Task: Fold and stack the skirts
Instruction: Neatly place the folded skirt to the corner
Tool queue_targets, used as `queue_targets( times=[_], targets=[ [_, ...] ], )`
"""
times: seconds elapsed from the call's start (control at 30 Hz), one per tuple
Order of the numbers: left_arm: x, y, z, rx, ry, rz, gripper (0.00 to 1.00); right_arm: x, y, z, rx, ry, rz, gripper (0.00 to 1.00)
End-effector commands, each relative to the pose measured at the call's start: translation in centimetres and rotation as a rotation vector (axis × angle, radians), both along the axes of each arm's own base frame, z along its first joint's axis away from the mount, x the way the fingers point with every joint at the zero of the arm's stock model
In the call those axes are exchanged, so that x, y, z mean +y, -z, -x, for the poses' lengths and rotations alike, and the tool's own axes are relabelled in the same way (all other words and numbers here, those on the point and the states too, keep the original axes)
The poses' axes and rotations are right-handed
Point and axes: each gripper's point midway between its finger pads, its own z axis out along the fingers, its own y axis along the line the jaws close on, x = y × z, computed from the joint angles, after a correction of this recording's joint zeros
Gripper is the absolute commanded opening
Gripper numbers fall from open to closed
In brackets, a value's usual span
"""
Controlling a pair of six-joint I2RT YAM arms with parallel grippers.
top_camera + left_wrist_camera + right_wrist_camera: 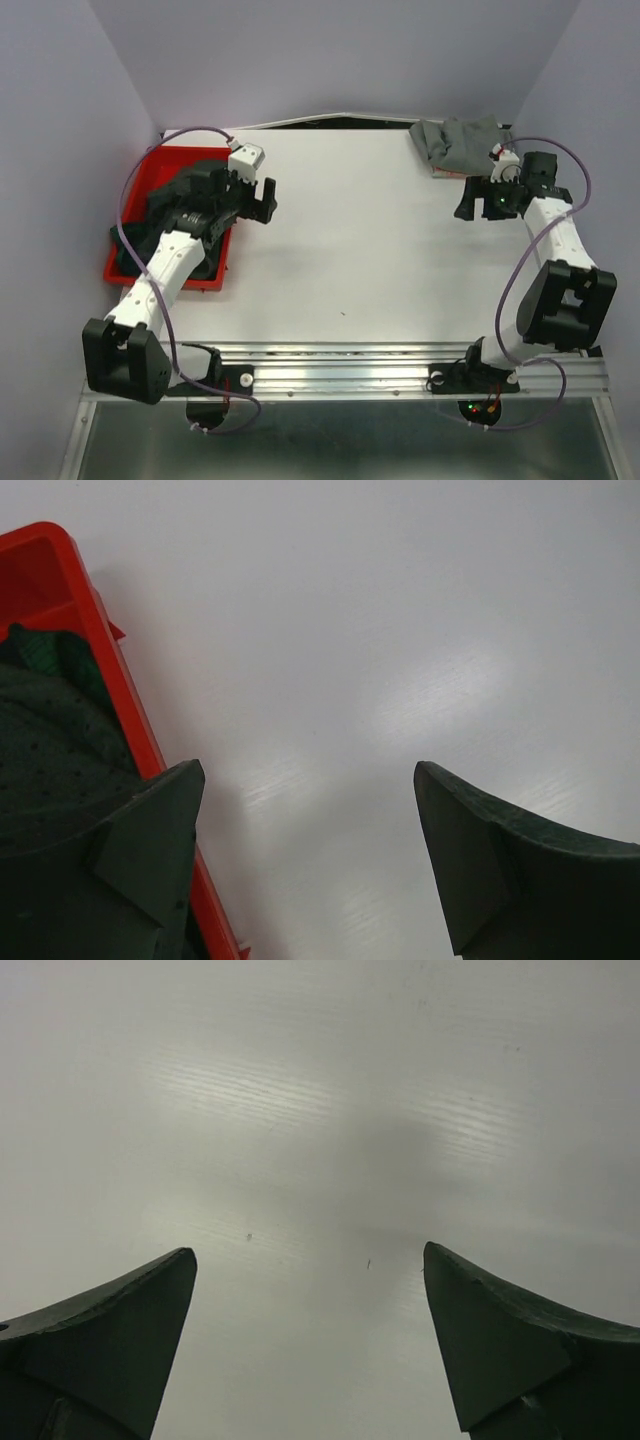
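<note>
You're working over a white table (360, 250) between lilac walls (60, 100). Red bin (160, 165) is sitting at its left edge; the dark green skirt (45, 730) inside is lying bunched, no clear long axis, just left of your left gripper (305, 780), the nearer arm. Folded grey skirts (455, 145) are resting far right, just beyond the right gripper (310, 1260). Both jaws are standing wide, empty.

The left hand (308, 772) is spread wide above the white tabletop (400, 630). At nine o'clock, a red bin (112, 685) holds a dark green skirt (50, 750).
</note>
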Motion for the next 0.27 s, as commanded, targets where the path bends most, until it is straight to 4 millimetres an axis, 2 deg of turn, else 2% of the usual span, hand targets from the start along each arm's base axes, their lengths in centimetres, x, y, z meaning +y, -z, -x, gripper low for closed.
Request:
queue_targets(
  times=[0.0, 0.1, 0.23],
  targets=[
    [0.6, -0.1, 2.2, -0.06, 0.023, -0.024, 0.99, 0.1, -2.5, 3.1, -0.08, -0.03, 0.082, 1.0],
    [1.1, 0.5, 3.5, -0.037, 0.001, -0.016, 0.99, 0.9, -3.1, 4.8, -0.124, -0.044, 0.085, 1.0],
    [2.3, 0.1, 3.8, -0.032, -0.075, -0.041, 0.99, 1.6, -4.1, 5.5, -0.163, -0.055, 0.065, 1.0]
  ],
)
